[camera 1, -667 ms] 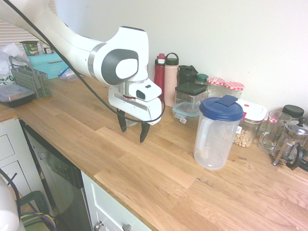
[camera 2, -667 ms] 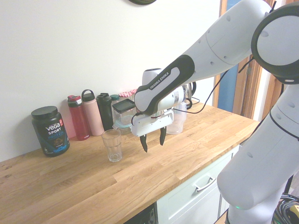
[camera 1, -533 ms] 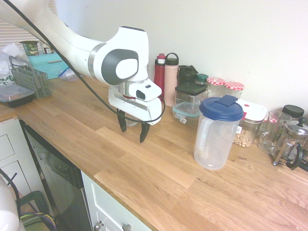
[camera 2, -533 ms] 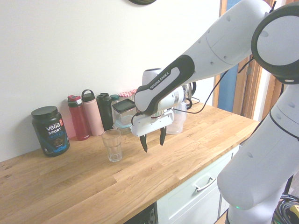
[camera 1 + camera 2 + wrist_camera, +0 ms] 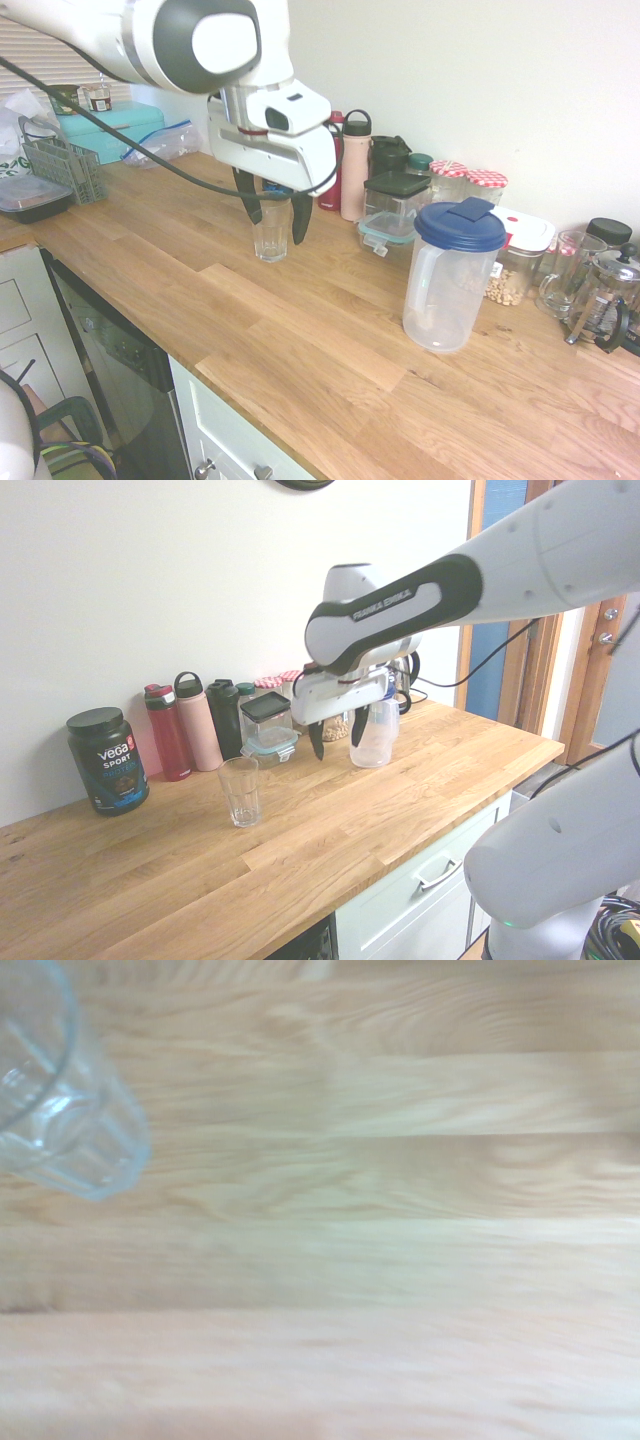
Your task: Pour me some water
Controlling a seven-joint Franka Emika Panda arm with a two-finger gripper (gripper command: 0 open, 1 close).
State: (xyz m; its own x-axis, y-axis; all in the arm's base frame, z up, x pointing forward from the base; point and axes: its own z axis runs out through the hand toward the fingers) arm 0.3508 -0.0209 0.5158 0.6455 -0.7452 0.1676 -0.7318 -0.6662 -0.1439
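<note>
Kitchen as I see it from the rig feed. Wooden worktop [image 5: 330,340], pale oak staves, runs along a plain off-white wall [image 5: 480,80]. Below it, white cabinet fronts [image 5: 230,440] with metal handles, and a dark appliance door [image 5: 110,370] at 8 o'clock in the first exterior view. Second exterior view: wooden door frame [image 5: 545,680] at 3 o'clock, a pale green drawer [image 5: 430,880] under the counter edge. Light is even, daylight-soft.

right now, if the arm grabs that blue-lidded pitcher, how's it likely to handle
The pitcher looks nearly empty, so probably light. Tall and narrow with a lid on top, it could tip if nudged high. Its smooth translucent plastic wall may flex and slip in the jaws; the side handle seems safer.
</note>
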